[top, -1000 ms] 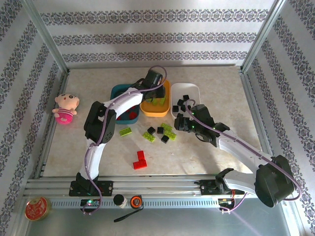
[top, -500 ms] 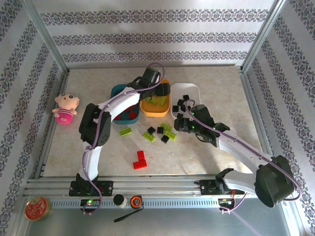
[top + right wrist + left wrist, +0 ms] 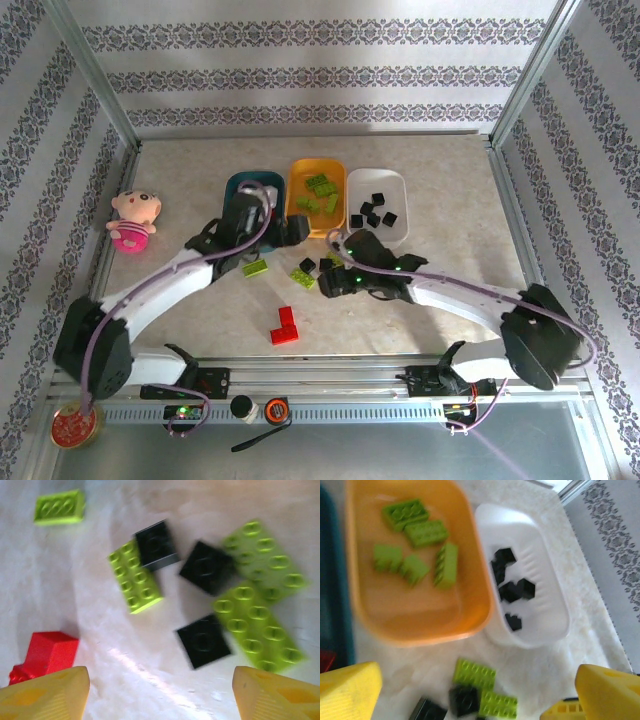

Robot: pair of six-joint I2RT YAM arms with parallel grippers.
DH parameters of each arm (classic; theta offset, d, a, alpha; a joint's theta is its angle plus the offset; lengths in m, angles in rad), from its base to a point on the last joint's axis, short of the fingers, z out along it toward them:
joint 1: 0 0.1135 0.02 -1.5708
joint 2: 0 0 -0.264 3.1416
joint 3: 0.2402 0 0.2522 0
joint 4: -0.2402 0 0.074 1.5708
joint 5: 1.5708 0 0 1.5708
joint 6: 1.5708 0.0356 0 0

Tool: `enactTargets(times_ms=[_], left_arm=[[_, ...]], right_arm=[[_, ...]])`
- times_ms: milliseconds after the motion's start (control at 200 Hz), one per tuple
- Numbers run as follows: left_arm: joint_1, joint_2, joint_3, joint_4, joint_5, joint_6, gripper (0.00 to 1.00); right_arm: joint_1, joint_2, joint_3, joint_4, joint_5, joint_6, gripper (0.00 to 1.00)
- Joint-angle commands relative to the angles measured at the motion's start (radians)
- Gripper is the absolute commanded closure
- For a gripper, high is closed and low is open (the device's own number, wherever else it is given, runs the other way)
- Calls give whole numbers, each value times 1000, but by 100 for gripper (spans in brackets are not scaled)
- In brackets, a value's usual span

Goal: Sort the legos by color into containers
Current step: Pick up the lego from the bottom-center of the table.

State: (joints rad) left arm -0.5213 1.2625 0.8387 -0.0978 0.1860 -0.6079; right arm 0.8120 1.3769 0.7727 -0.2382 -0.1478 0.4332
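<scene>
Three containers stand in a row at the back: a teal tray point(image 3: 238, 184), an orange tray point(image 3: 318, 213) point(image 3: 415, 625) with several lime-green legos point(image 3: 424, 532), and a white tray point(image 3: 398, 187) point(image 3: 550, 625) with several black legos point(image 3: 516, 590). Loose green point(image 3: 135, 576) and black legos point(image 3: 203, 641) lie on the table in front of the trays, two red ones point(image 3: 283, 325) point(image 3: 46, 651) nearer me. My left gripper point(image 3: 295, 230) point(image 3: 480, 697) hovers open just in front of the orange tray, holding nothing. My right gripper point(image 3: 335, 280) point(image 3: 160, 692) hangs open above the loose pile, a black lego just ahead of its jaws.
A pink doll toy point(image 3: 132, 220) lies at the left wall. A round red-gold tin point(image 3: 75, 424) sits on the near rail at the left. A single green lego point(image 3: 255, 267) point(image 3: 59, 507) lies apart, left of the pile. Metal frame posts bound the table.
My left gripper opened and drew back from over the orange tray toward the near side. My right gripper moved left, from beside the white tray to above the loose legos.
</scene>
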Motion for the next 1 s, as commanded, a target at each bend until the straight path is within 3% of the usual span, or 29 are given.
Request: enactTargets(times_ms=[0, 235, 430, 735, 994], left_arm=[[12, -148, -105, -60, -81, -28, 0], [13, -447, -257, -223, -199, -81, 0], [13, -629, -296, -329, -304, -79, 0], [13, -643, -300, -353, -315, -74, 0], [13, -640, -306, -358, -318, -70, 0]], right_arm=[[66, 87, 88, 12, 11, -45, 25], [125, 272, 232, -28, -42, -92, 28], [208, 342, 290, -72, -69, -115, 23], [303, 460, 370, -98, 37, -51, 24], [301, 489, 354, -116, 56, -33, 35]])
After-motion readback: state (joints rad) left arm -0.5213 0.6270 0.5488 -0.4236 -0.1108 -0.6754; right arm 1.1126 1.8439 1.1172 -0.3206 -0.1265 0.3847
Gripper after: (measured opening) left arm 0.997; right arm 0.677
